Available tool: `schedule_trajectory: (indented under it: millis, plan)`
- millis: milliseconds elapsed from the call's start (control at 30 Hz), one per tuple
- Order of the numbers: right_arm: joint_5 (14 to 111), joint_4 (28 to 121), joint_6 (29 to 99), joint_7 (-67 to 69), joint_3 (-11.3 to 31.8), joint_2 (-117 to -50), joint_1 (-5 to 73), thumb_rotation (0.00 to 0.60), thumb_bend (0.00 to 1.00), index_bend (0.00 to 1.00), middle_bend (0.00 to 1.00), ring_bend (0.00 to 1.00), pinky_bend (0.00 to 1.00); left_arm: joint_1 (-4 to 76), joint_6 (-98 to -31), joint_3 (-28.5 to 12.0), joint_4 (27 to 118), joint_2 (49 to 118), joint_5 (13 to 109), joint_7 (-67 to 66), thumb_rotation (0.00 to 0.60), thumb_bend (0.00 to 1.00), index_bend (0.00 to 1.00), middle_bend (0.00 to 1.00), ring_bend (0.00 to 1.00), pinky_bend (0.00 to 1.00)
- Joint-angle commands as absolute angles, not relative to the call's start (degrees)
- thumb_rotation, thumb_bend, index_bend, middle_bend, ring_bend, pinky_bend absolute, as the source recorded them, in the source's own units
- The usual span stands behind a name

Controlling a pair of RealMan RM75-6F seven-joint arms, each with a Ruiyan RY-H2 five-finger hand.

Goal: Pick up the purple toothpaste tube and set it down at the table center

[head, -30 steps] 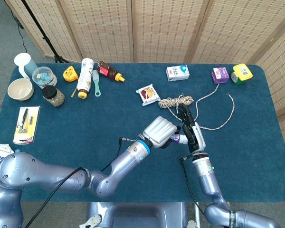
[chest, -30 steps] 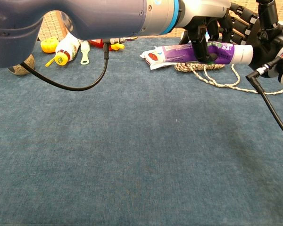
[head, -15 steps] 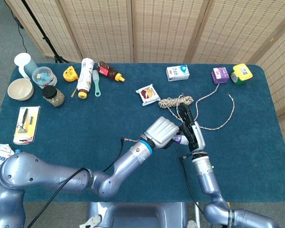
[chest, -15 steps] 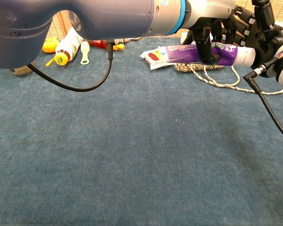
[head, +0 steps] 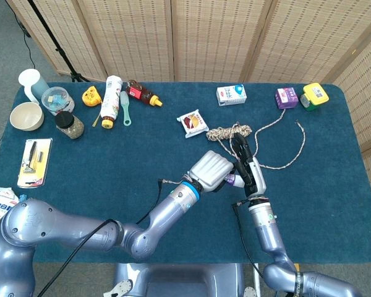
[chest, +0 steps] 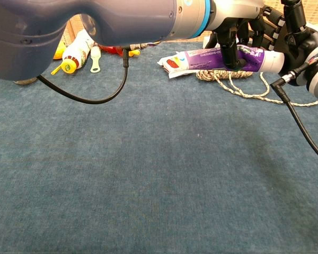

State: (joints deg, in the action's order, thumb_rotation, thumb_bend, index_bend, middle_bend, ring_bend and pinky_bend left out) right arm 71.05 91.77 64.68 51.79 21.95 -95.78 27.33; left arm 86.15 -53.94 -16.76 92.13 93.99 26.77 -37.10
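Left hand [chest: 234,32] grips purple toothpaste tube [chest: 222,57] aloft, right hand [chest: 286,29] open beside its cap end; lower it level, release, avoid rope [chest: 238,79].

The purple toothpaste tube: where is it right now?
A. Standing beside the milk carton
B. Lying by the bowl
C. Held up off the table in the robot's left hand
C: in the chest view the purple toothpaste tube hangs above the cloth, with the left hand on it and the right hand open beside it.
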Motion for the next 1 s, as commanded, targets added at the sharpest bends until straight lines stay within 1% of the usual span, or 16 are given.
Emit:
schedule_trajectory:
  millis: [33, 167, 600, 833, 1000]
  plan:
    - [71.1, 91.6, 64.7, 51.7, 22.0, -95.8, 27.3, 0.180, 0.00, 0.00, 0.00, 0.00, 0.00, 86.1, -54.0, -16.8, 92.2, 94.0, 26.8, -37.1, 0.600, 1.00, 0.61, 0.58, 0.60, 0.65]
    - [71.1, 91.2, 64.8, 52.2, 22.2, -95.4, 27.0, 0.181, 0.00, 0.00, 0.00, 0.00, 0.00, 85.7, -54.0, -16.4, 92.9, 93.3, 26.8, -37.5, 0.600, 1.00, 0.61, 0.58, 0.60, 0.65]
    - [71.8, 90.8, 64.5, 53.3, 22.6, -91.4, 25.7, 0.179, 0.00, 0.00, 0.00, 0.00, 0.00, 81.5, -56.4, -12.7, 98.5, 88.7, 31.3, -37.9, 0.600, 1.00, 0.60, 0.58, 0.58, 0.65]
    - [72.3, 90.9, 64.8, 53.1, 22.3, -89.9, 25.2, 0.180, 0.00, 0.00, 0.00, 0.00, 0.00, 79.1, -56.8, -10.2, 98.7, 88.7, 32.3, -37.7, 0.600, 1.00, 0.59, 0.57, 0.56, 0.65]
    - [72.6, 91.1, 65.1, 53.0, 22.1, -88.6, 24.6, 0.184, 0.00, 0.00, 0.00, 0.00, 0.00, 76.8, -56.8, -8.1, 97.0, 89.9, 32.7, -36.7, 0.600, 1.00, 0.57, 0.54, 0.54, 0.65]
